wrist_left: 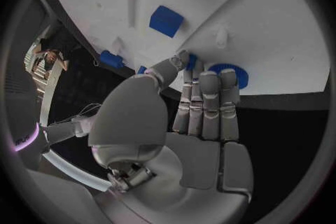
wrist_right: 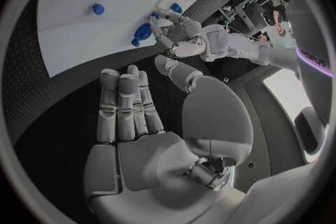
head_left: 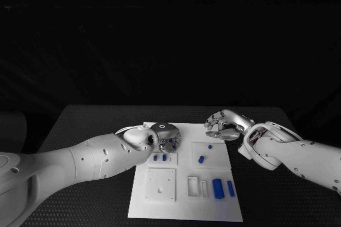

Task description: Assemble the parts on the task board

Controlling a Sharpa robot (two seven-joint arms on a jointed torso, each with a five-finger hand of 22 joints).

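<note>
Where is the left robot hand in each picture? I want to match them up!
Head view: the left robot hand is over the far left part of the task board.
Left wrist view: the left robot hand is in the middle, with its fingertips by the board's edge.
Right wrist view: the left robot hand is beyond the right one, at the board's edge.
Shared landmark: the white task board.

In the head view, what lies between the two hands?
Bare white task board between the left hand and right hand; no parts there.
</note>
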